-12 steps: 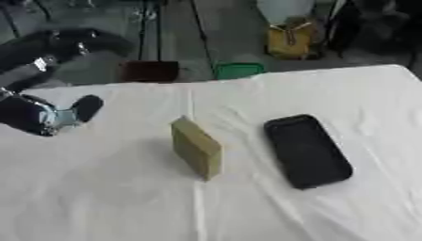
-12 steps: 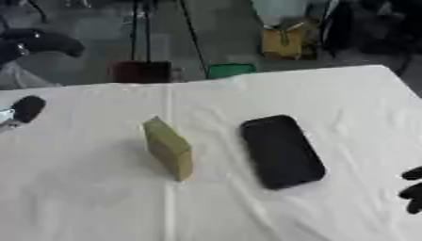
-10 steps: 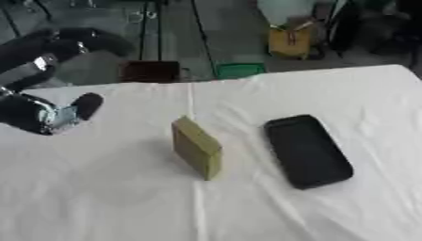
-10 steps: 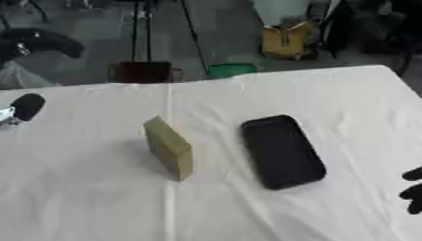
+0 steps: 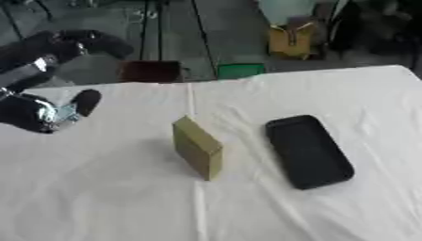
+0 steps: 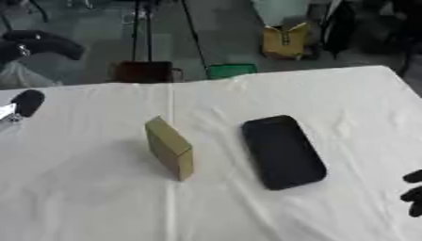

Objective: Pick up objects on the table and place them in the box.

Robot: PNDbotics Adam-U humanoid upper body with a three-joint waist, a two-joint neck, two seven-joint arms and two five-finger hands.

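Fingers (image 5: 82, 101) of the left hand (image 5: 37, 113) show at the left edge of the tabletop (image 5: 107, 197): one dark fingertip points up and toward the middle, with the black and silver palm behind it. Whether these fingers are spread or curled cannot be told, but they hold nothing and hang above the white cloth, well apart from the things on it. The hand's other black fingers show above that fingertip, toward the upper left corner.

Only a few dark fingertips of the right hand (image 6: 412, 193) poke in at the lower right edge of the right eye view, well above the cloth; their state cannot be told either.

A tan box (image 5: 198, 147) stands on its narrow side near the middle of the tabletop, turned so one long face looks toward the left hand. It looks closed, and nothing can be seen in it. Just to its right, apart from it, a flat black object with rounded corners (image 5: 309, 150) lies on the cloth, its long side running from upper left to lower right.

Beyond the far edge of the tabletop, on the floor, sit a dark red container (image 5: 150, 71), a green container (image 5: 240, 70) and a yellow one (image 5: 290, 41); what they hold cannot be made out.
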